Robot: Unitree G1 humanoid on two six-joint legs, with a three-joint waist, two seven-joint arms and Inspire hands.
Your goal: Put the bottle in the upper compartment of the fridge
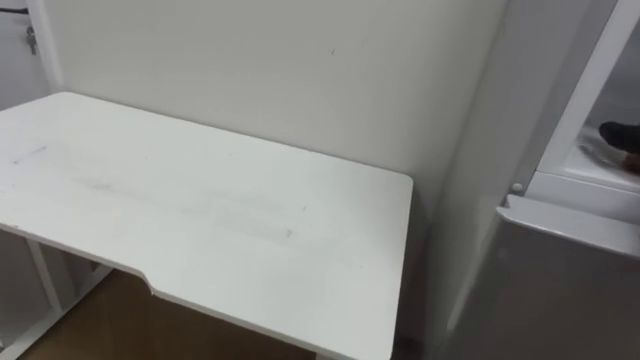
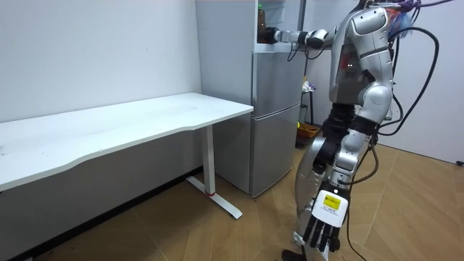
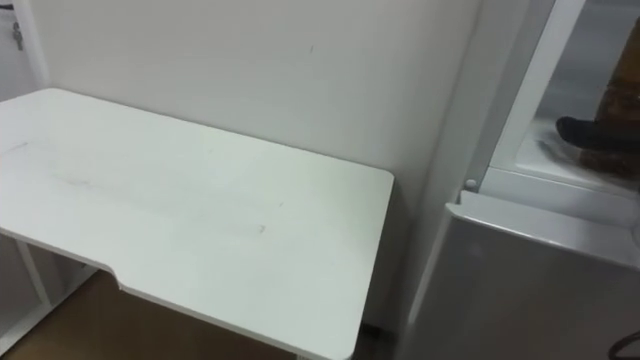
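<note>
Reaching into the upper part of the fridge point(image 2: 277, 109), right hand point(image 3: 590, 132) is at the base of the bottle point(image 2: 260, 16), which stands just above it. Hand half cut off, grip unclear. Left hand point(image 2: 323, 233) hangs loose-fingered, holding nothing.

No legible text, numbers or signs on the desk point(image 1: 200, 200), the wall point(image 1: 300, 70) or the fridge point(image 2: 275, 109), yellow-and-white label point(image 2: 331, 205) on the back of the lowered left hand point(image 2: 322, 232), print too small to read
</note>
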